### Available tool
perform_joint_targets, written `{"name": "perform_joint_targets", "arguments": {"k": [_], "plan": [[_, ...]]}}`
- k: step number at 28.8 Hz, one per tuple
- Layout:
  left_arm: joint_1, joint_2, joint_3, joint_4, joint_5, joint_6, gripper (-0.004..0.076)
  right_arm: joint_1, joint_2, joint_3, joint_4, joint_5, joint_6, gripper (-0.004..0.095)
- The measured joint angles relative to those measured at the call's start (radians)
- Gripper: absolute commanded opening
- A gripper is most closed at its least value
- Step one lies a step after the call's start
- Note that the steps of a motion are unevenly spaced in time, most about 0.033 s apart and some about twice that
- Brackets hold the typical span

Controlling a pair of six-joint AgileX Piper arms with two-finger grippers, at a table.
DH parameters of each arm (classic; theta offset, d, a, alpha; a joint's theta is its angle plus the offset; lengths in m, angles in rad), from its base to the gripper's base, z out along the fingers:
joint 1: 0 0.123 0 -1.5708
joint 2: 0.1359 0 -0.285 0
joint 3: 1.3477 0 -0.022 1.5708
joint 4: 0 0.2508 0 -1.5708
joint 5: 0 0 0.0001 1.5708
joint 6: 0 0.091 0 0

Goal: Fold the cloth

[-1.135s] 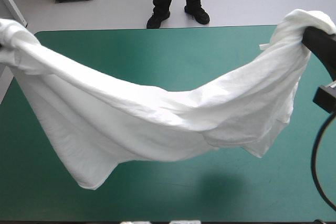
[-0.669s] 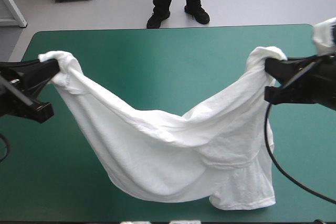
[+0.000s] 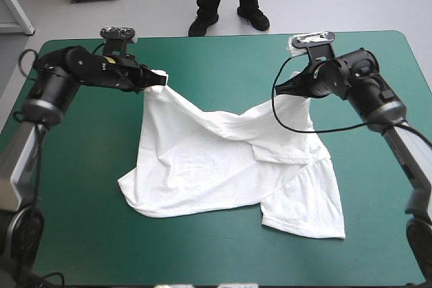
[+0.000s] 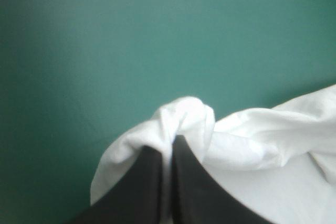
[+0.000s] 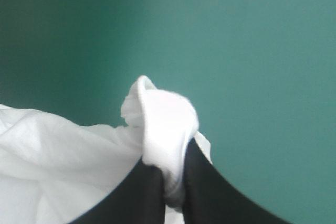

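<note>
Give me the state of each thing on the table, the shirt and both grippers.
T-shirt: spread on the teal-green cover, wrinkled, not yet folded, two far corners pinched.
Left gripper: shut on the T-shirt's far left corner.
Right gripper: shut on the T-shirt's far right corner.

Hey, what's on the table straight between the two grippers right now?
Only bare teal-green cover: in the high view the T-shirt curves nearer than the line from left gripper to right gripper.
</note>
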Motion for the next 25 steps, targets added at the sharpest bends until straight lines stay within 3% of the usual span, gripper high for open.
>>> {"name": "perform_joint_targets", "arguments": {"k": [4, 11, 14, 18, 21, 23, 25], "plan": [[0.0, 0.215, -0.08, -0.003, -0.063, 0.028, -0.001, -0.052, 0.141, -0.048, 0.001, -0.051, 0.0, -0.0013], [0.0, 0.388, -0.188, -0.046, -0.088, 0.103, -0.0007, -0.071, 0.272, -0.111, -0.011, -0.089, -0.012, -0.0012], [0.0, 0.427, -0.221, -0.048, -0.092, 0.113, 0.0061, -0.071, 0.318, -0.124, -0.014, -0.101, -0.038, 0.0036], [0.0, 0.466, -0.237, -0.057, -0.085, 0.169, 0.0316, -0.073, 0.371, -0.132, 0.012, -0.096, -0.096, 0.0301], [0.0, 0.483, -0.237, -0.08, -0.068, 0.216, 0.0531, -0.073, 0.387, -0.135, 0.038, -0.087, -0.132, 0.0587], [0.0, 0.485, -0.243, -0.082, -0.046, 0.228, 0.0587, -0.073, 0.389, -0.151, 0.045, -0.065, -0.139, 0.071], [0.0, 0.484, -0.262, -0.081, -0.007, 0.231, 0.0587, -0.076, 0.389, -0.177, 0.048, -0.037, -0.14, 0.0739]]}}
